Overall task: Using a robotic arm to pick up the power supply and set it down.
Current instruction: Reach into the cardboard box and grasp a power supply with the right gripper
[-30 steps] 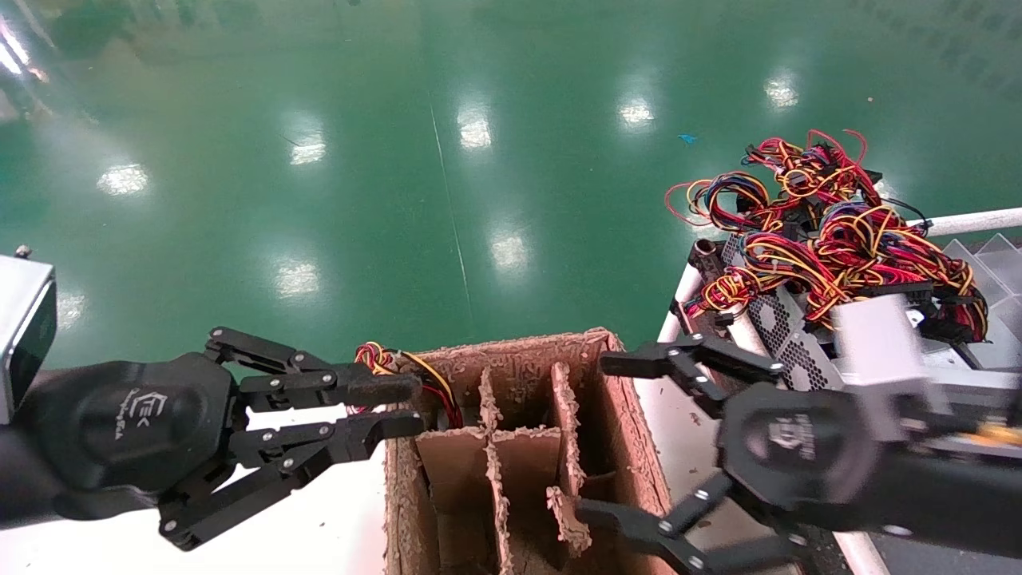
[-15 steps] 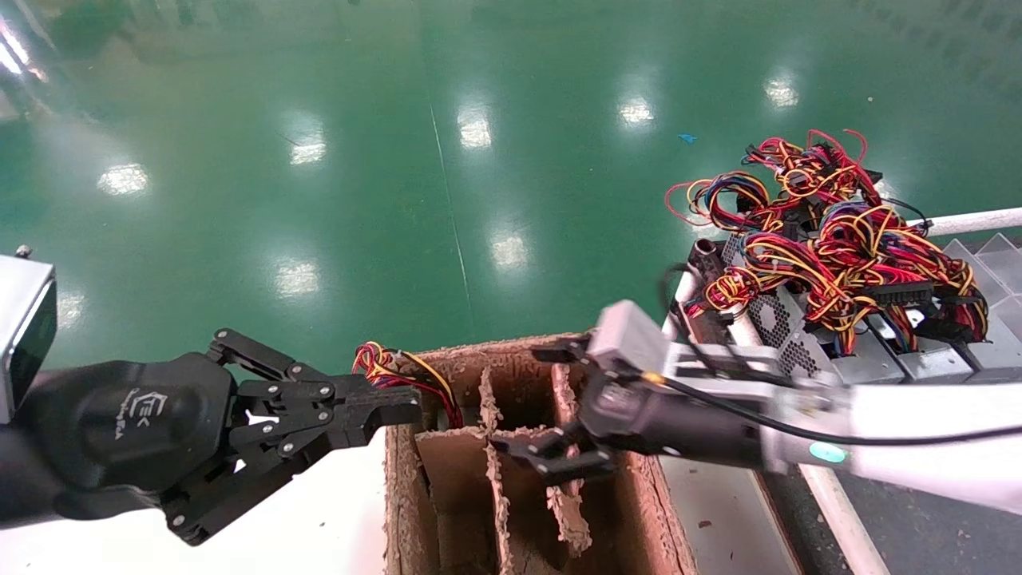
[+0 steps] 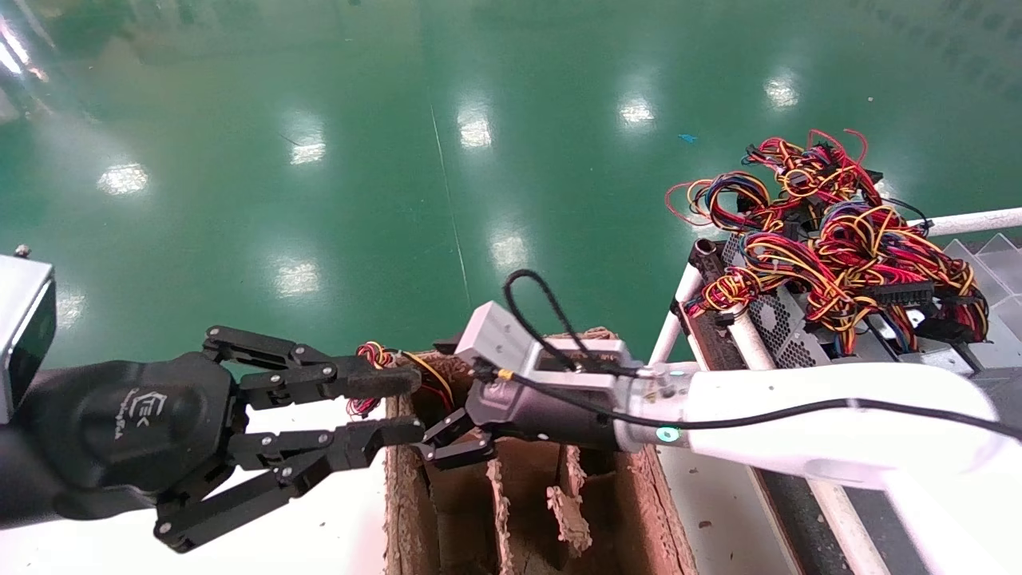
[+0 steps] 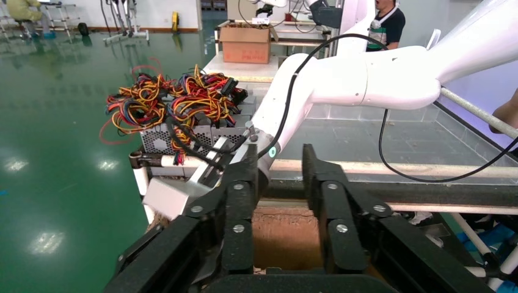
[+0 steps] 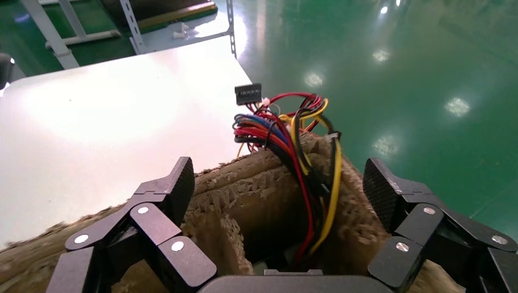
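One power supply sits deep in the far-left compartment of the cardboard box. Only its red, yellow, blue and black wires show, spilling over the rim. My right robotic arm reaches across the box, and its gripper hangs open just above that compartment, one finger on each side of the wires, touching nothing. My left gripper is nearly closed beside the box's left wall, close to the wire loop, and holds nothing.
Several more grey power supplies with tangled wires lie heaped on a white pipe rack at the right. The box stands on a white table and has ragged cardboard dividers. Green floor lies beyond.
My right arm swung left from the rack, across the box, to the far-left compartment. My left gripper narrowed half a second ago and is opening again.
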